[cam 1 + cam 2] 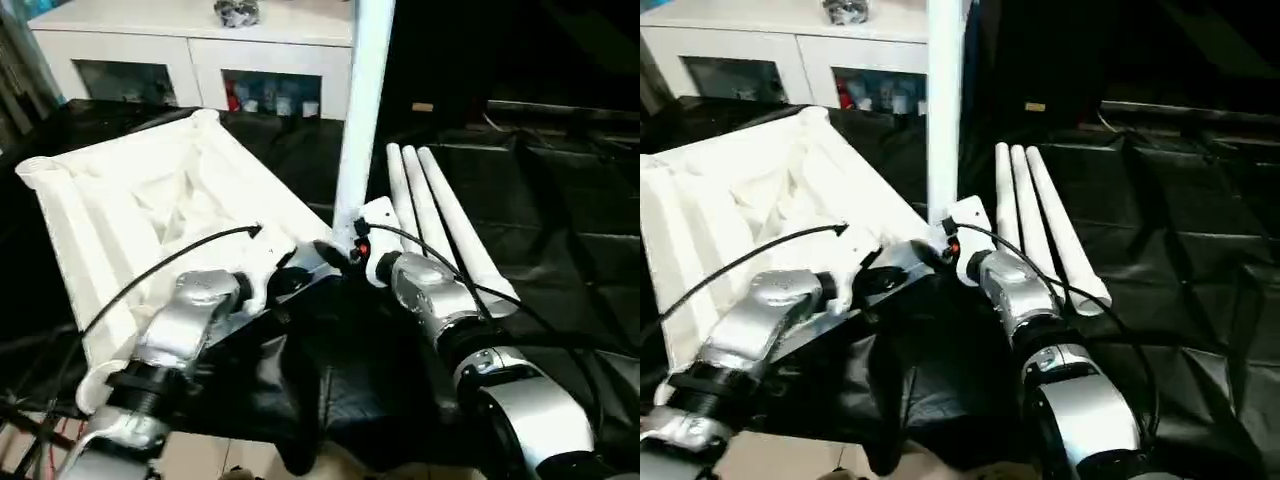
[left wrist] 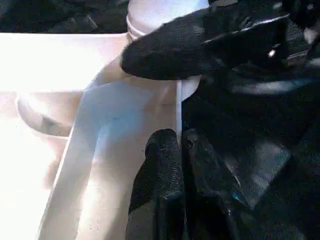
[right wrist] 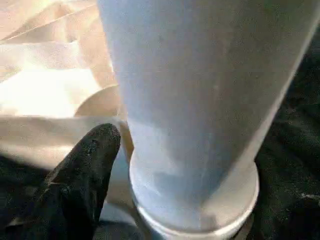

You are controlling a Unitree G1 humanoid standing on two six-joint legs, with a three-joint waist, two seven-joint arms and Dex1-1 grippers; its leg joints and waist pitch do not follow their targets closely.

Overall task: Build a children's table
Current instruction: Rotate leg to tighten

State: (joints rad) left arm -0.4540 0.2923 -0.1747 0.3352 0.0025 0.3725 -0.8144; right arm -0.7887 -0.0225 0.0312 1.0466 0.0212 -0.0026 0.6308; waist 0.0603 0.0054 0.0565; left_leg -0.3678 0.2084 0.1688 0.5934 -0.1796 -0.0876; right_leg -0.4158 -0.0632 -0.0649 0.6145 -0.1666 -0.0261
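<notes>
At the near corner socket of the upturned tabletop (image 1: 130, 215), a white leg (image 1: 363, 110) stood upright, its long axis vertical. The right gripper (image 1: 345, 250) bracketed its base, fingers spread, one fingertip (image 3: 95, 150) just beside the tube. The left gripper (image 2: 182, 145), fingers pressed together, pinched the tabletop's rim beside that socket. Three spare legs (image 1: 440, 215) lay beyond the socket on the right arm's side, the nearer arm.

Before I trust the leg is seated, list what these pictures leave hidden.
- Upright leg: its top is cut off by the upper edge in both eye views.
- Leg's base in the corner socket: how deep it sits is hidden in the right wrist view by the socket rim.
- Tabletop: its near edge is covered in the eye views by the left forearm.
- Cabinet contents: too small.
</notes>
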